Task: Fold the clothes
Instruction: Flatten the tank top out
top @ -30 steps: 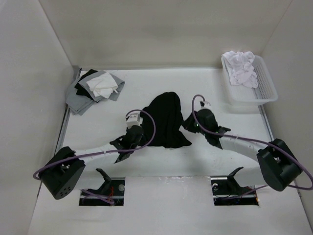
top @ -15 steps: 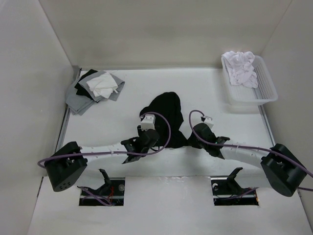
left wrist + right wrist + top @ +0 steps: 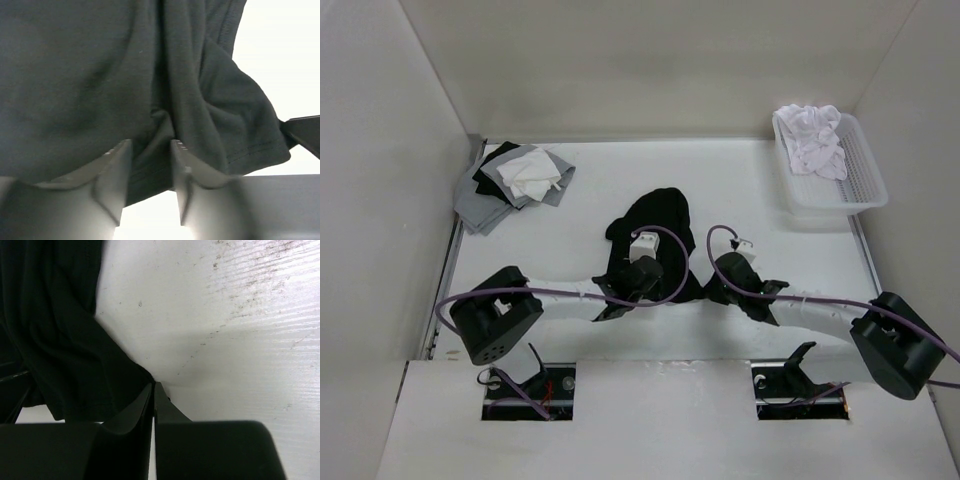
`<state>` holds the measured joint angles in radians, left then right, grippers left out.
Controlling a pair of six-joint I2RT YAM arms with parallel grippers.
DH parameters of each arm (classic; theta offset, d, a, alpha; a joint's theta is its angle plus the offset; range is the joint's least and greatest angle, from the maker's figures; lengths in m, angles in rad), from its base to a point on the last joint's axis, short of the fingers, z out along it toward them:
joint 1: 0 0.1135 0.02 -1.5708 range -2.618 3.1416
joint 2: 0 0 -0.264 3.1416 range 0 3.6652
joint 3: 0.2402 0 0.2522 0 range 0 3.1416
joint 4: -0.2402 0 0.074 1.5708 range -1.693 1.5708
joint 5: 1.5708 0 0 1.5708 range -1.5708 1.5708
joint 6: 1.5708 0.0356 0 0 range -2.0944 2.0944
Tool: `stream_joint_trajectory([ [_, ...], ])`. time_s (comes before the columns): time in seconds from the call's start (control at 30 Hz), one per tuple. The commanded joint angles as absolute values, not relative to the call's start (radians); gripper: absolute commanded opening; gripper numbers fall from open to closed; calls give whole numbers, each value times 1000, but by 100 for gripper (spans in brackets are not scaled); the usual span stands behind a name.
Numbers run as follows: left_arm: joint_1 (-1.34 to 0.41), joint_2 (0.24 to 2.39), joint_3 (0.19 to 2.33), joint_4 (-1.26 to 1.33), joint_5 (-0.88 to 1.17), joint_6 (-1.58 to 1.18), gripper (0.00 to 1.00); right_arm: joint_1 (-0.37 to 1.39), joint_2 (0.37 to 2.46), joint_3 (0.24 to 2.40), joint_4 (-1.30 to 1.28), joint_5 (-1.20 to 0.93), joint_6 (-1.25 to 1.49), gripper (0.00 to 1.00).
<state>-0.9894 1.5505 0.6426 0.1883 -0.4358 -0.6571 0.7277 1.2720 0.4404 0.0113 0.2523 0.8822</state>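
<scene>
Looking down, we see the black tank top (image 3: pixel 660 222) bunched in a heap at the middle of the white surface (image 3: pixel 560 225), between our two arms. Our left pincer (image 3: pixel 148 146) sits at the top's near edge, its fingers apart and a puckered fold of fabric lying between them. Our right pincer (image 3: pixel 152 386) is closed, its tips pinching a corner of the fabric's edge. A pile of cloths (image 3: pixel 515 182) lies far left; a basket (image 3: pixel 865 195) of white garments (image 3: pixel 812 140) stands far right.
</scene>
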Motion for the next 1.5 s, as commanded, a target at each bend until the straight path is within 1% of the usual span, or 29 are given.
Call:
stream_joint_trajectory([
  [0.0, -995, 1563, 693, 209, -431, -644, 22, 735, 1253, 431, 71, 252, 881, 2],
  [0.03, -995, 1557, 692, 206, -442, -653, 13, 736, 1243, 431, 78, 258, 877, 0],
  [0.07, -992, 1543, 687, 204, -452, -660, 9, 736, 1233, 430, 83, 262, 876, 0],
  [0.17, -984, 1423, 669, 199, -492, -661, 3, 739, 1151, 436, 91, 264, 874, 0],
  [0.2, -981, 1390, 666, 199, -502, -657, 2, 748, 1102, 443, 91, 274, 865, 0],
  [0.23, -970, 1308, 658, 196, -526, -631, 0, 769, 1022, 465, 80, 317, 826, 0],
  [0.3, -952, 1229, 663, 177, -551, -589, 0, 797, 928, 508, 43, 391, 767, 0],
  [0.33, -934, 1150, 679, 145, -580, -560, 0, 821, 848, 581, -31, 464, 717, 0],
  [0.4, -910, 1028, 701, 118, -623, -511, 0, 835, 796, 650, -84, 502, 672, 0],
  [0.47, -888, 887, 716, 118, -658, -470, 0, 857, 715, 773, -135, 547, 574, 0],
  [0.53, -868, 781, 742, 112, -673, -439, 0, 878, 674, 866, -153, 569, 525, 0],
  [0.6, -860, 674, 796, 100, -678, -390, 0, 924, 641, 1004, -152, 584, 450, 0],
  [0.7, -881, 573, 848, 97, -702, -354, 0, 996, 627, 1147, -134, 620, 384, 0],
  [0.8, -904, 520, 911, 101, -707, -318, 0, 1105, 632, 1287, -94, 646, 296, 0],
  [0.97, -946, 535, 957, 123, -696, -299, 1, 1223, 687, 1387, -65, 721, 193, 0],
  [1.03, -958, 572, 963, 129, -695, -281, 1, 1226, 715, 1372, -29, 750, 154, 0],
  [1.1, -961, 615, 951, 156, -695, -276, 1, 1190, 741, 1338, 0, 752, 143, 0],
  [1.2, -937, 698, 933, 225, -692, -270, 1, 1089, 793, 1305, 23, 721, 167, 0],
  [1.33, -825, 860, 946, 343, -625, -285, 1, 879, 928, 1322, 48, 553, 248, 0],
  [1.43, -675, 1015, 1052, 387, -539, -313, 1, 688, 1083, 1441, 38, 379, 339, 0],
  [1.47, -619, 1067, 1108, 377, -497, -325, 1, 629, 1153, 1521, 23, 309, 363, 0],
])
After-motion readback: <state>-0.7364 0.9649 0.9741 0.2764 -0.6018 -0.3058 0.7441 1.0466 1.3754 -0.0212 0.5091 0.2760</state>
